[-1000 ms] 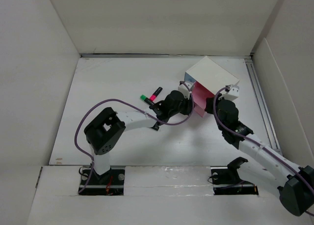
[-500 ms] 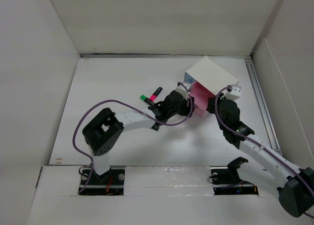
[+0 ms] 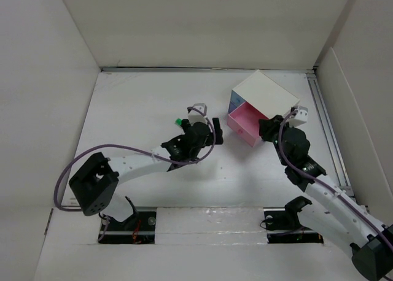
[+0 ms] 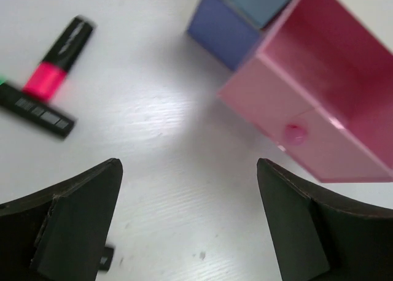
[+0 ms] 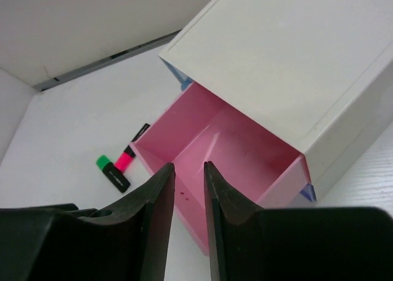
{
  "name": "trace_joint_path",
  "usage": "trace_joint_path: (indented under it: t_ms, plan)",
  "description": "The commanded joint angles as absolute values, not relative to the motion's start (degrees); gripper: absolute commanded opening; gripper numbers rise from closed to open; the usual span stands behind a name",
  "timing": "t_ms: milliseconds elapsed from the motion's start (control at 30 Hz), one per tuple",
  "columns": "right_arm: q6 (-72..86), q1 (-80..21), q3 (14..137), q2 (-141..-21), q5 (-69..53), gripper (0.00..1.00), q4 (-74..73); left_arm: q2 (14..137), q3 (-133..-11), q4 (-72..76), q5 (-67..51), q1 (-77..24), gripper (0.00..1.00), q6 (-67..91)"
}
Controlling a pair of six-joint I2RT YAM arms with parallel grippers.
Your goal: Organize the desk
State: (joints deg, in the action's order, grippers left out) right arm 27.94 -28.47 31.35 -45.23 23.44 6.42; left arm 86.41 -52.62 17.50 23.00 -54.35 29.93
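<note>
The desk (image 3: 135, 103) is a wide white tabletop. A white box (image 3: 265, 92) stands on it at the back right, with its pink drawer (image 3: 244, 124) pulled out and empty. My left gripper (image 3: 207, 117) hovers just left of that drawer, open, with only bare desk between its fingers (image 4: 80, 213). In the left wrist view the pink drawer (image 4: 325, 103) lies ahead to the right. My right gripper (image 5: 188, 169) hangs over the drawer's near right side, its fingers a narrow gap apart and holding nothing. The drawer's pink inside (image 5: 221, 140) shows beyond them.
A pink highlighter (image 4: 58, 54) and a black marker with a green cap (image 4: 38, 106) lie side by side left of the box. From above only the green cap (image 3: 178, 121) shows past the left arm. A blue drawer (image 4: 228, 30) sits beside the pink one. White walls surround the desk.
My left gripper has opened wide and drawn back to the left, away from the pink drawer's front. My right gripper's fingers have parted a little.
</note>
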Motion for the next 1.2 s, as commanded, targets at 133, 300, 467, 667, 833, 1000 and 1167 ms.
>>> trace_joint_path:
  t_ms: [133, 300, 467, 667, 833, 1000, 1167]
  plan:
    - [27.2, -28.0, 32.0, -43.8, 10.8, 0.41, 11.6, 75.7, -42.5, -5.9, 38.4, -54.5, 0.86, 58.9]
    - [28.0, -28.0, 33.3, -45.5, 6.0, 0.42, 11.4, 77.7, -42.2, -20.7, 36.4, -55.0, 0.86, 75.5]
    - [28.0, -29.8, 33.4, -44.6, 4.9, 0.42, 12.0, 82.1, -43.4, -19.3, 35.1, -55.0, 0.82, 79.2]
    - [28.0, -29.8, 33.3, -43.1, 2.4, 0.42, 12.3, 88.1, -47.6, -19.9, 36.7, -55.0, 0.71, 81.7]
    - [27.8, -30.3, 33.4, -42.2, 3.0, 0.42, 11.9, 95.5, -54.7, -25.6, 39.2, -55.0, 0.64, 82.4]
    - [27.6, -30.8, 33.2, -41.7, 3.9, 0.42, 11.9, 99.3, -57.3, -27.8, 40.0, -55.0, 0.5, 81.7]
    - [27.3, -30.8, 33.4, -41.6, 4.5, 0.42, 11.4, 98.7, -55.2, -25.1, 38.6, -52.4, 0.44, 79.3]
